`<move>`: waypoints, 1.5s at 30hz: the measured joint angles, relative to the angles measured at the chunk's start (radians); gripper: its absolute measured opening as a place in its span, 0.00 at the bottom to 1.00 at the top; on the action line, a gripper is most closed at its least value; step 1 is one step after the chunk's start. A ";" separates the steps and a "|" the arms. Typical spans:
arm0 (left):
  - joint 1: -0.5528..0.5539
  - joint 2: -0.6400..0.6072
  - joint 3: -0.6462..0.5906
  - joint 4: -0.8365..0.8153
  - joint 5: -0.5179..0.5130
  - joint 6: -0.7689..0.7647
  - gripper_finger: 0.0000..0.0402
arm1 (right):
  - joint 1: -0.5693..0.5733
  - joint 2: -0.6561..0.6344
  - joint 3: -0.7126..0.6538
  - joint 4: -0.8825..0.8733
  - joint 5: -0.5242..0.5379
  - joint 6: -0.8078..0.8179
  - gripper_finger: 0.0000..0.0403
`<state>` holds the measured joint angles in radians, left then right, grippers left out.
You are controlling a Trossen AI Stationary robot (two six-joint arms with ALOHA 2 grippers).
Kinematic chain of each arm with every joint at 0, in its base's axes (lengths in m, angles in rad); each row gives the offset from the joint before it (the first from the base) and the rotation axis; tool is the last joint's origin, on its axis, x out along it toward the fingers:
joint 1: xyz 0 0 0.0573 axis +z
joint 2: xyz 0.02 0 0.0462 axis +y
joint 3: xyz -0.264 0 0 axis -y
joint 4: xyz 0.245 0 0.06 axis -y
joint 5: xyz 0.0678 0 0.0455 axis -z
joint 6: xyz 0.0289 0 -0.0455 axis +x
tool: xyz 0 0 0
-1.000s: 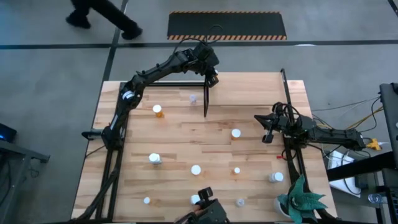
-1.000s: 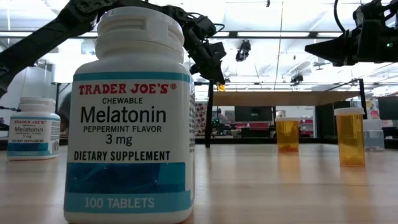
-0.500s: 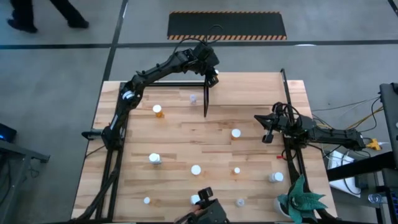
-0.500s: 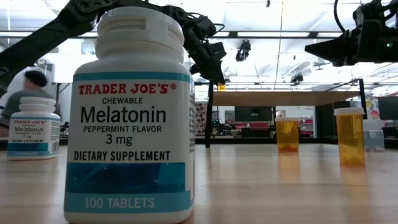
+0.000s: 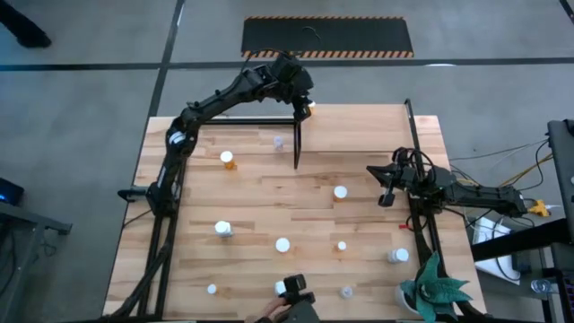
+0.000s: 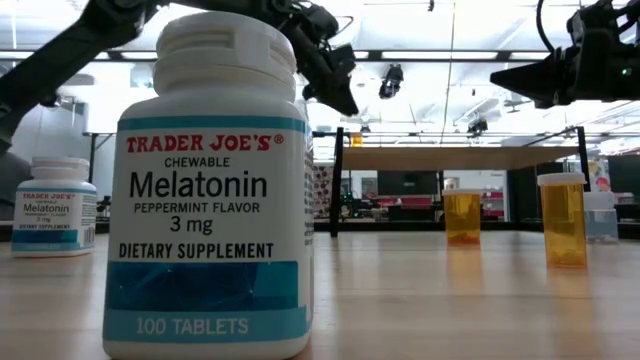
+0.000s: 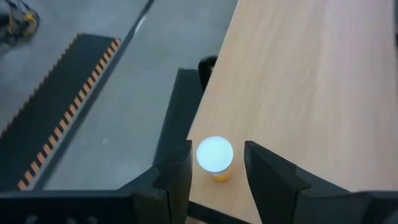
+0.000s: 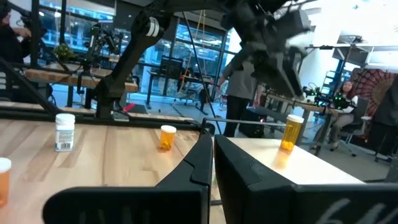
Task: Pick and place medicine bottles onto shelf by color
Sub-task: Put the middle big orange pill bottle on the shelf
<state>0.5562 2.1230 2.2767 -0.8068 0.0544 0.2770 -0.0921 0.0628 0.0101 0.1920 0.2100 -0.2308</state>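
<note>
Above the shelf [image 7: 298, 74], the left hand [image 7: 217, 171] hangs, fingers apart clear above an orange bottle [image 7: 216, 157].

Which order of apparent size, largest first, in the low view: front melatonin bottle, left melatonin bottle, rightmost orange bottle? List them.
1. Front melatonin bottle, largely from nearness.
2. Left melatonin bottle.
3. Rightmost orange bottle, similar height but narrower.

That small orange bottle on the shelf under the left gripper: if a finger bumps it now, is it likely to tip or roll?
Probably tips easily: the orange bottle looks slim, stands upright with a white cap, and sits near the shelf edge. The left gripper has its fingers above it, clear of it. Once down, its round body would likely roll, perhaps off the edge.
</note>
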 joint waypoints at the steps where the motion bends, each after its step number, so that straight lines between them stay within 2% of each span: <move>1: -0.002 -0.012 -0.006 0.006 0.002 0.005 0.32 | 0.000 0.000 0.000 0.000 0.000 0.011 0.02; 3: -0.010 -0.038 -0.035 0.031 0.017 0.018 0.29 | 0.000 0.000 0.000 0.000 0.000 0.031 0.02; 6: -0.018 -0.101 -0.142 0.111 0.061 0.019 0.24 | 0.000 0.000 0.000 0.000 -0.001 0.074 0.02; 10: -0.025 -0.225 -0.402 0.342 0.103 0.018 0.16 | 0.000 0.000 0.000 -0.006 -0.002 0.129 0.02; 17: -0.043 -0.496 -0.924 0.863 0.123 0.016 0.06 | 0.000 0.014 0.000 -0.017 -0.008 0.139 0.02; 19: -0.050 -0.557 -1.039 0.941 0.138 0.016 0.05 | 0.000 0.022 0.000 -0.005 -0.008 0.130 0.02; 24: -0.068 -0.679 -1.237 0.997 0.174 -0.056 0.05 | 0.000 0.059 0.000 0.049 -0.011 0.149 0.02; 28: -0.110 -0.776 -1.458 1.268 0.178 -0.064 0.05 | 0.000 0.104 0.028 0.042 -0.002 0.191 0.04; 32: -0.131 -0.842 -1.655 1.516 0.188 -0.153 0.05 | 0.000 0.180 0.107 -0.002 0.000 0.211 0.13; 36: -0.147 -0.876 -1.795 1.635 0.184 -0.218 0.05 | 0.000 0.284 0.209 -0.167 0.000 0.274 0.28; 42: -0.167 -0.882 -1.936 1.830 0.187 -0.219 0.05 | 0.003 0.480 0.362 -0.387 -0.009 0.407 0.54; 45: -0.168 -0.881 -1.976 1.873 0.186 -0.219 0.05 | 0.015 0.585 0.440 -0.506 -0.011 0.468 0.67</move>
<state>0.3882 1.2416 0.3009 1.0666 0.2408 0.0578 -0.0768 0.6477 0.4497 -0.3140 0.1989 0.2371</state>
